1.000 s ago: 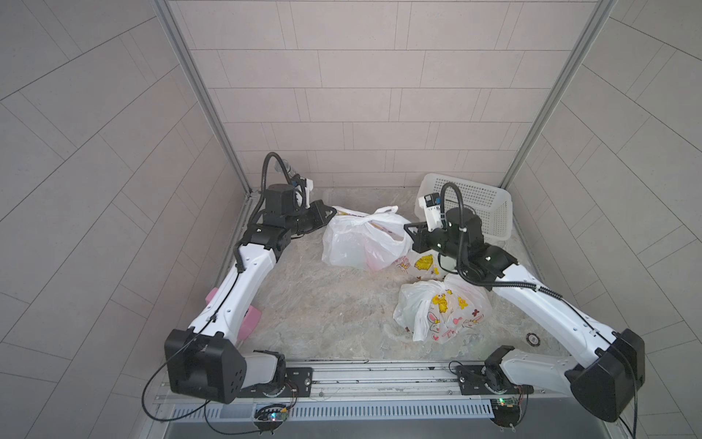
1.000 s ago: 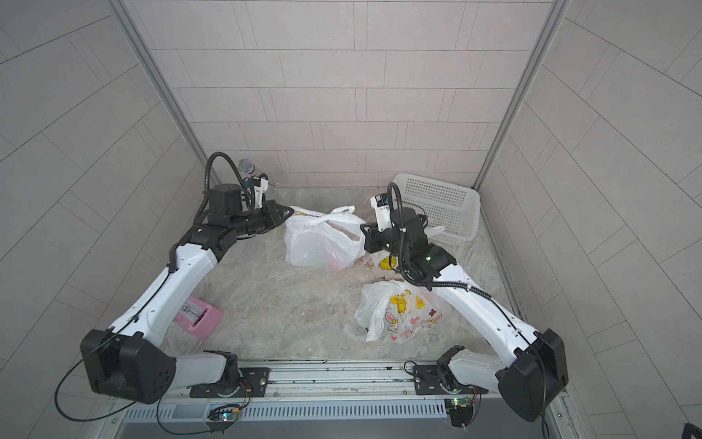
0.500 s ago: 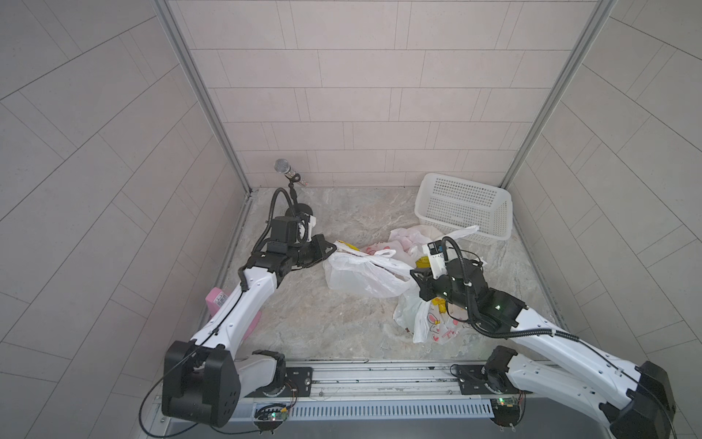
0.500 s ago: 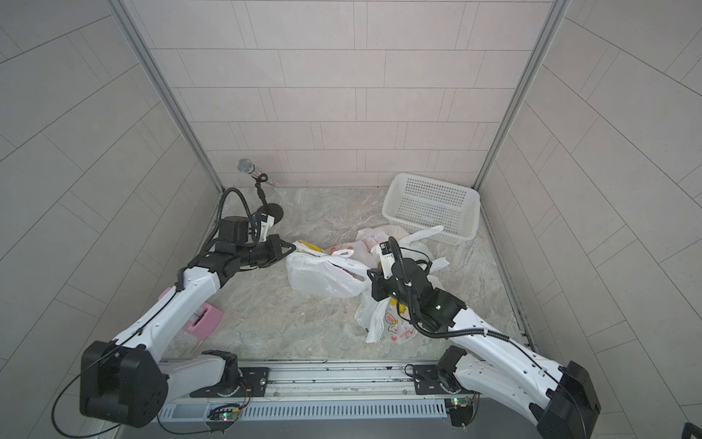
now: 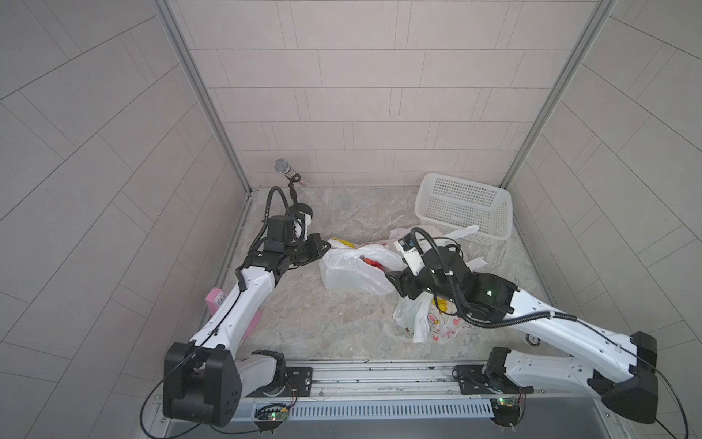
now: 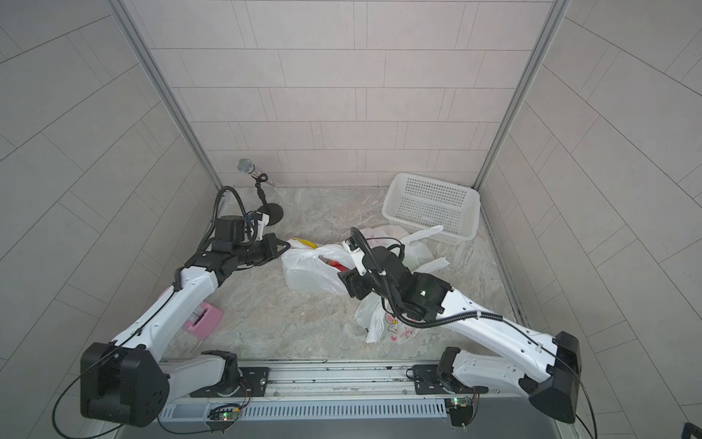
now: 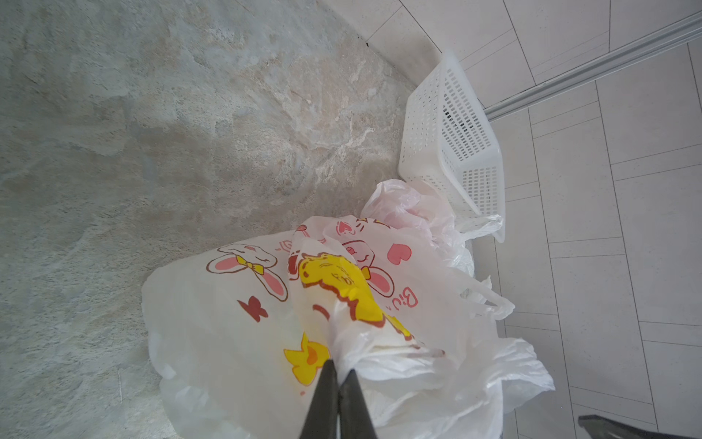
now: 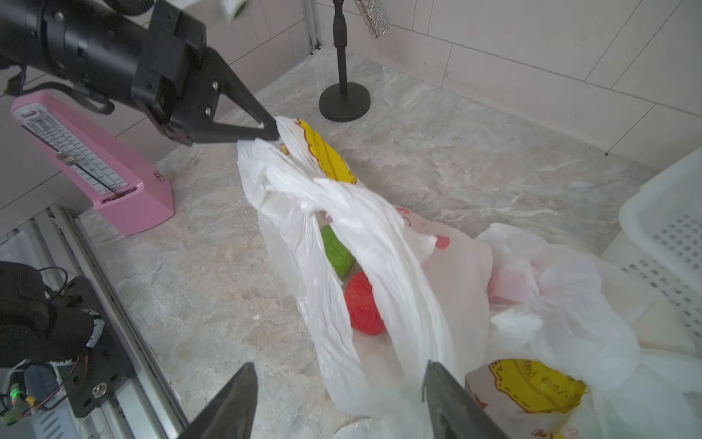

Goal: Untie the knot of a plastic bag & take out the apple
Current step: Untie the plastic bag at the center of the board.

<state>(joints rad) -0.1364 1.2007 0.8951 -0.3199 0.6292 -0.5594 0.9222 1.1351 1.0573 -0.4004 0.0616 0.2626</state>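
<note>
Bags sit in a heap on the bench (image 5: 323, 323). The left tool (image 5: 324, 247) is shut tight on one corner of the white bag (image 5: 353, 273), right by a yellow print. The right tool (image 8: 338, 370) was shut a second ago. Now its two fingers stand wide apart, so it has let go. Some loose plastic lies between them, but nothing is pinched. Both arms are still over the middle of the bench, and the bag is there with them.

From the right wrist I can see into the bag. Its mouth gapes open, so I think the knot is undone. An apple (image 8: 362, 309), red and round as far as I can tell, lies deep inside, next to a green lump (image 8: 336, 254). It is low on the bench, close in front of the open right tool.

So the untying part looks done. What is left is to reach in and lift the apple out. The thin plastic may slide or fold over it. More bags (image 5: 433, 323) lie under the right arm, and a white basket (image 5: 463, 205) stands behind.
</note>
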